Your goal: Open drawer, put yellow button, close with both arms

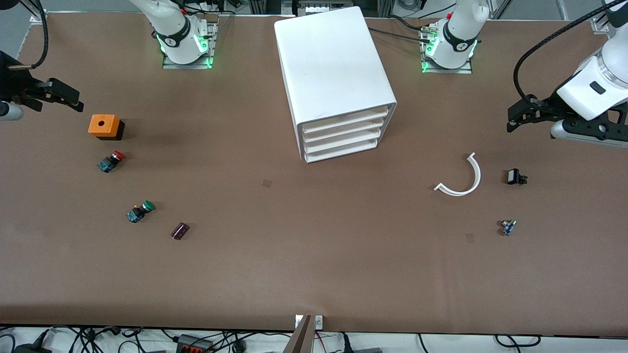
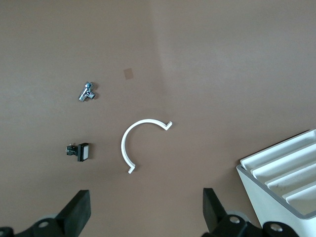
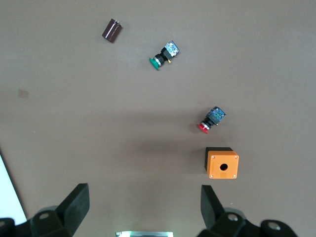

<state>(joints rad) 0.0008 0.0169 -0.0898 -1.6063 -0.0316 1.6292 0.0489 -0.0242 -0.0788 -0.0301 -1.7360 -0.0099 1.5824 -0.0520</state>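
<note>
The white cabinet [image 1: 328, 63] stands mid-table near the arms' bases, its front turned toward the front camera. Its uppermost drawer [image 1: 343, 121] is shut, as are the three below. The yellow button is at the right arm's end of the table. My left gripper [image 1: 512, 121] hangs open and empty over the left arm's end of the table; in the left wrist view the gripper [image 2: 146, 210] is over bare table, the cabinet's corner [image 2: 276, 168] beside it. My right gripper [image 1: 61, 100] hangs open and empty over the right arm's end, near the yellow button [image 1: 103, 125]. The right wrist view shows the gripper [image 3: 144, 207] over bare table.
Nearer the front camera than the yellow button [image 3: 223, 166] lie a red-capped button [image 1: 112, 161] [image 3: 211, 120], a green-capped button [image 1: 140, 212] [image 3: 164, 55] and a dark cylinder [image 1: 179, 231] [image 3: 111, 30]. At the left arm's end lie a white curved strip [image 1: 478, 175] [image 2: 123, 145], a black switch [image 1: 515, 176] [image 2: 79, 150] and a small metal part [image 1: 508, 227] [image 2: 88, 91].
</note>
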